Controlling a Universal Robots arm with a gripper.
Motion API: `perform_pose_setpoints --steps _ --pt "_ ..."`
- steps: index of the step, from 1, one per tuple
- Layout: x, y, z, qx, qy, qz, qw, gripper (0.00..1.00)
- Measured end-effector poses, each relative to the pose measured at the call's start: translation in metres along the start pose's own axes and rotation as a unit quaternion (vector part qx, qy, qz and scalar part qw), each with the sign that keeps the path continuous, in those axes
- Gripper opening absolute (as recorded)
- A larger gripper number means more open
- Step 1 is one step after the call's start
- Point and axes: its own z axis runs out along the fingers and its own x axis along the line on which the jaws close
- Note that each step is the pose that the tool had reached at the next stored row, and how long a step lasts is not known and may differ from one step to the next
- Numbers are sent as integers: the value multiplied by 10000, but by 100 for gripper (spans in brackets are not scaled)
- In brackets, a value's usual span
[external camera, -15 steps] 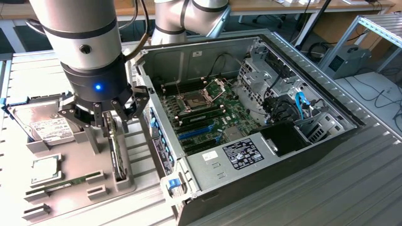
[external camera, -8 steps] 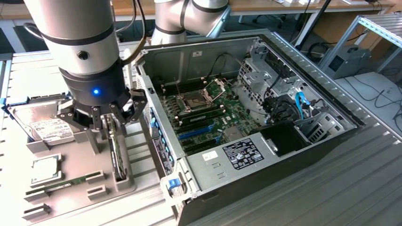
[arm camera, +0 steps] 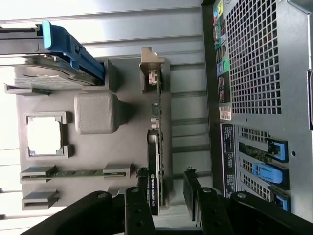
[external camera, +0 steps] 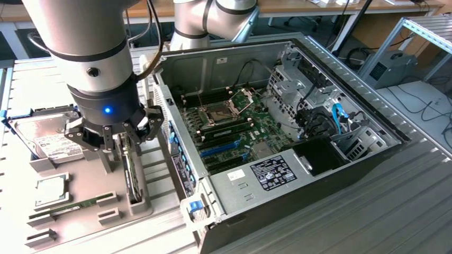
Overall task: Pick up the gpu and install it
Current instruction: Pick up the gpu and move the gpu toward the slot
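The gpu (external camera: 129,172) stands on edge in a slot of the grey parts tray (external camera: 84,180), to the exterior view's left of the open computer case (external camera: 339,201). Seen edge-on in the wrist view, the gpu (arm camera: 154,147) is a thin green board with a dark labelled face and a metal bracket at its far end. My gripper (external camera: 118,142) hangs just above the card. Its black fingers (arm camera: 137,210) stand open, one on each side of the card's near end, and the gripper (arm camera: 164,200) holds nothing. Inside the case the motherboard (external camera: 233,127) shows blue expansion slots (external camera: 222,148).
On the same tray lie a silver hard drive (external camera: 46,138) in a blue-edged holder, a square processor (external camera: 50,190) and a narrow memory stick (external camera: 78,205). A grey block (arm camera: 95,112) rises from the tray beside the card. The case's rear wall (arm camera: 254,73) stands close to the tray.
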Motion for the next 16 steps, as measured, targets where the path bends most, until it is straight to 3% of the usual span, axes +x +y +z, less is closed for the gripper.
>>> perform_pose_setpoints --steps 6,8,9,11,13,14,16 --pt "25 12 83 0 0 0 10000 42" --pt "73 155 313 0 0 0 10000 42" --pt "90 171 433 0 0 0 10000 42" --pt "113 168 564 0 0 0 10000 42" --pt "115 168 570 0 0 0 10000 42" --pt "115 168 570 0 0 -1 10000 28" --pt "115 168 570 0 0 0 10000 26"
